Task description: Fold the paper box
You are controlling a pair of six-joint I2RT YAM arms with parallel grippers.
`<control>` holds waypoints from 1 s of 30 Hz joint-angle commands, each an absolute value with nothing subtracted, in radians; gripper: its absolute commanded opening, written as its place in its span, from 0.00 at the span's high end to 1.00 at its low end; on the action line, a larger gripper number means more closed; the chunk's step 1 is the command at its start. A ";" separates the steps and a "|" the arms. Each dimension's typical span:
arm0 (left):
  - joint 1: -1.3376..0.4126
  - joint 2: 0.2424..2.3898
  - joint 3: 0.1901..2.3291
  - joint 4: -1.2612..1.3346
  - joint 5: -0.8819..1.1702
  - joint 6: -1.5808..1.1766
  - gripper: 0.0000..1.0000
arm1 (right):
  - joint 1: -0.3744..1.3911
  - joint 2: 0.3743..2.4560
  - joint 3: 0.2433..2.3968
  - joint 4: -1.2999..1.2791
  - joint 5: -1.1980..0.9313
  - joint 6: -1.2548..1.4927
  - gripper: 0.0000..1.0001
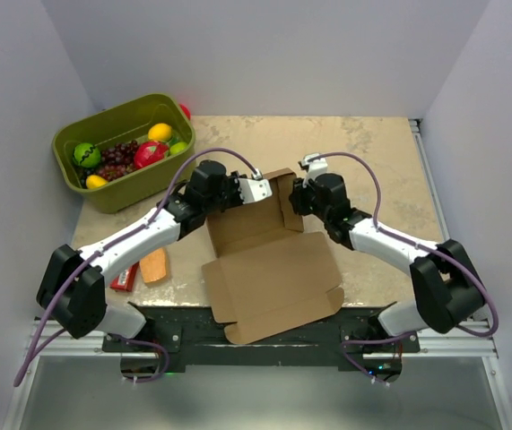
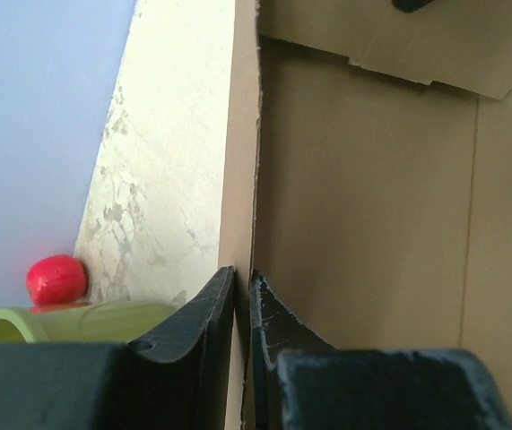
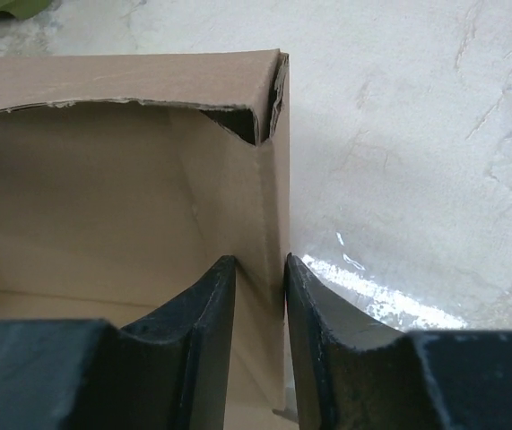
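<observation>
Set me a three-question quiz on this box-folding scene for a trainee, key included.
1. True or false: the left claw straddles a raised wall of the paper box.
2. Where does the green bin sit on the table? A) at the far left corner B) at the near right corner C) inside the box
3. What colour is the small block lying left of the box?
Key: 1 true; 2 A; 3 orange.
</observation>
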State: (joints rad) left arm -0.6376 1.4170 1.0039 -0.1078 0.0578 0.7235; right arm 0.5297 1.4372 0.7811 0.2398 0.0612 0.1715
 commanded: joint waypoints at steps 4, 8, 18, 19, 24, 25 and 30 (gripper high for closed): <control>-0.644 1.419 1.009 -0.123 0.117 0.699 0.96 | 0.535 1.499 0.775 0.351 0.044 0.170 0.64; -0.643 1.413 1.008 -0.124 0.123 0.699 0.97 | 0.535 1.540 0.781 0.354 0.041 0.161 0.58; -0.644 1.402 1.008 -0.127 0.164 0.680 1.00 | 0.537 1.574 0.819 0.296 0.149 0.176 0.99; -0.644 1.399 1.009 -0.127 0.179 0.677 1.00 | 0.540 1.578 0.822 0.292 0.156 0.176 1.00; -0.644 1.399 1.019 -0.136 0.198 0.664 1.00 | 0.552 1.597 0.833 0.272 0.221 0.169 1.00; -0.644 1.396 1.022 -0.138 0.204 0.663 1.00 | 0.555 1.604 0.842 0.262 0.235 0.166 1.00; -0.644 1.379 1.022 -0.140 0.222 0.653 1.00 | 0.572 1.624 0.874 0.207 0.327 0.166 1.00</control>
